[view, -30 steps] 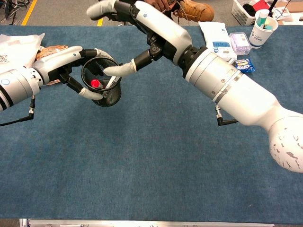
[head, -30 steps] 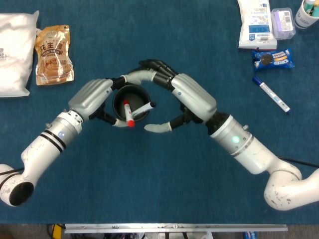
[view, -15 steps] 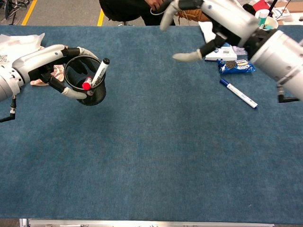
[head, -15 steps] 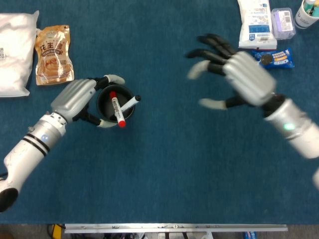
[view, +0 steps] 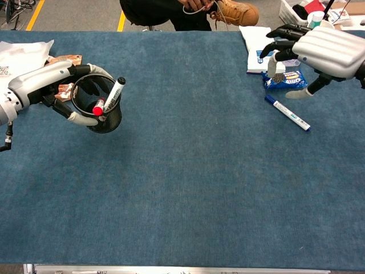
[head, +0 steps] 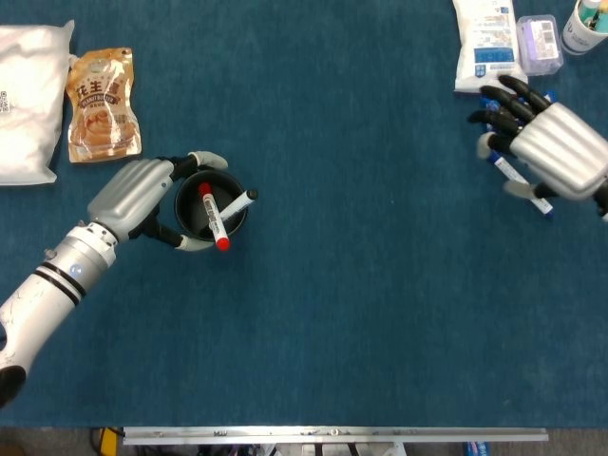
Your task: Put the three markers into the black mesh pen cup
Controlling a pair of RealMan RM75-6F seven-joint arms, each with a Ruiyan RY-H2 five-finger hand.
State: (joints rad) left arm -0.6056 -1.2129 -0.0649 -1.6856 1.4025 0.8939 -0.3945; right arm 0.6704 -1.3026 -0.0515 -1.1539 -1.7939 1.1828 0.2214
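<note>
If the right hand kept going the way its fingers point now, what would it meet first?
Probably the blue cookie packet: the right hand hangs open with fingers aimed at it, the blue-capped marker lying nearer the robot. Depth is unclear, so it might pass above.

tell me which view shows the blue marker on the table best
The chest view: the blue marker lies fully exposed on the table, with the right hand above and clear of it. In the head view that hand covers most of the marker; only bits show.
</note>
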